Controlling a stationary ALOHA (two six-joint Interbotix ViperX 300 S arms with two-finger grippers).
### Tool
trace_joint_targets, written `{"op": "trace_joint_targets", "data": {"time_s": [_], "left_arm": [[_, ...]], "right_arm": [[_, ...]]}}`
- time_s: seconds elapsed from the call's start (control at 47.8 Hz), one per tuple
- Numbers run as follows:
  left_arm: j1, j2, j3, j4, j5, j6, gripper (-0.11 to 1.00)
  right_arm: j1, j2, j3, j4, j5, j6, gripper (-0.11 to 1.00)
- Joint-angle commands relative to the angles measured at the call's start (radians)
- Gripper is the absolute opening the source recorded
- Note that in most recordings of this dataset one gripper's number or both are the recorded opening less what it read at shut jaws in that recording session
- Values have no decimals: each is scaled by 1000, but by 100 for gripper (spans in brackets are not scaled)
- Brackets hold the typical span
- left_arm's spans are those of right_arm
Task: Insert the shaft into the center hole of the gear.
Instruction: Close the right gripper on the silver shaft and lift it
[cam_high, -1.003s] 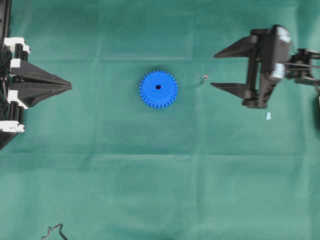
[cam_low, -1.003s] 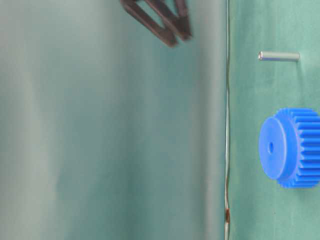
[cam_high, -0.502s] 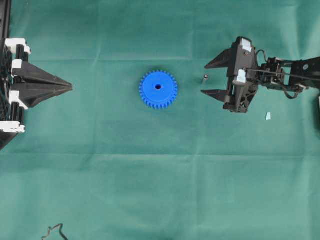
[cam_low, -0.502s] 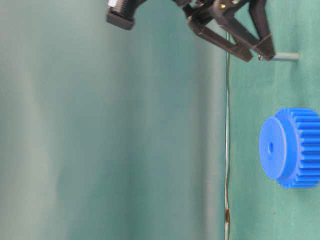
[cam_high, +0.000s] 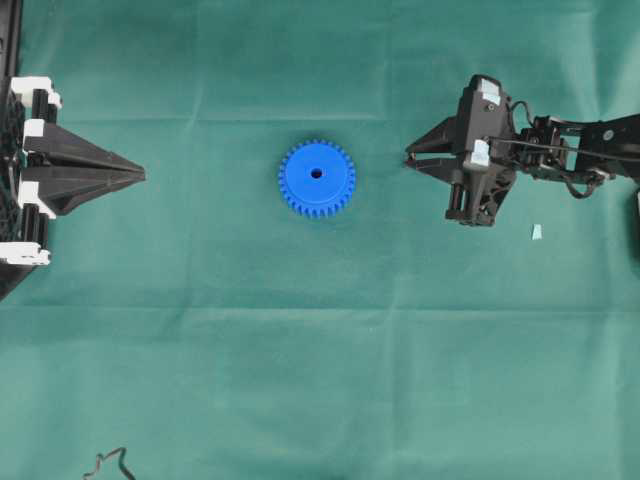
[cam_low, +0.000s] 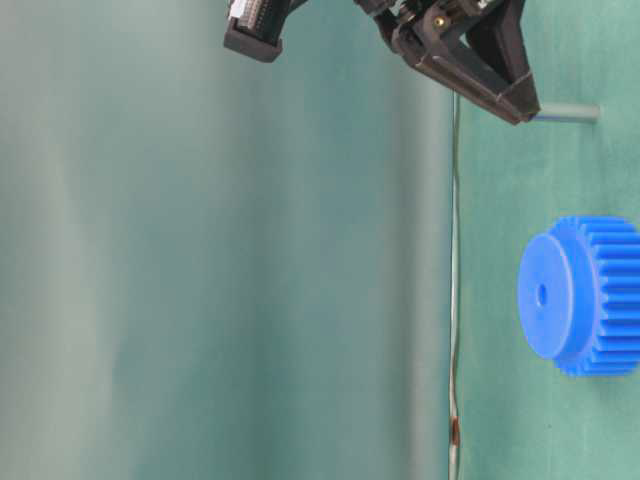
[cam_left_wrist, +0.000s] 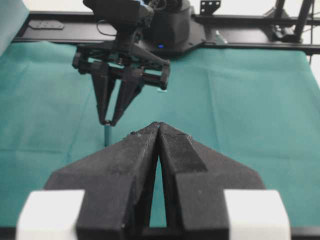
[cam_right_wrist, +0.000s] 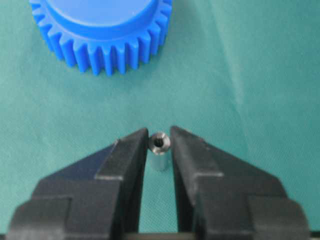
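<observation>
The blue gear (cam_high: 316, 178) lies flat on the green cloth with its center hole (cam_high: 316, 173) facing up. To its right the silver shaft (cam_right_wrist: 159, 150) stands upright on the cloth. My right gripper (cam_high: 408, 158) is shut on the shaft, and its two fingertips pinch the shaft's top end in the right wrist view. The table-level view shows the shaft (cam_low: 565, 113) still reaching the cloth, beside the gear (cam_low: 580, 295). My left gripper (cam_high: 140, 173) is shut and empty at the far left, well away from the gear.
A small pale blue scrap (cam_high: 536, 232) lies on the cloth below the right arm. A thin black wire (cam_high: 108, 462) curls at the bottom left edge. The right arm's dark base (cam_left_wrist: 170, 25) stands at the far end of the cloth.
My right gripper came in leftward and down with its jaws wide around the shaft, then closed them onto it. The gear and the left gripper have not moved.
</observation>
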Motion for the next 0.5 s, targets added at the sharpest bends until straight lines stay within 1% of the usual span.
{"op": "trace_joint_targets", "data": {"time_s": [0.0, 0.376, 0.481], "left_arm": [[0, 8, -25, 2, -5, 2, 0], [0, 8, -25, 2, 2, 2, 0], [0, 6, -26, 2, 2, 2, 0]], "right_arm": [[-2, -9, -8, 3, -2, 0, 16], [-2, -23, -21, 3, 3, 0, 16], [-3, -57, -37, 3, 41, -2, 16]]}}
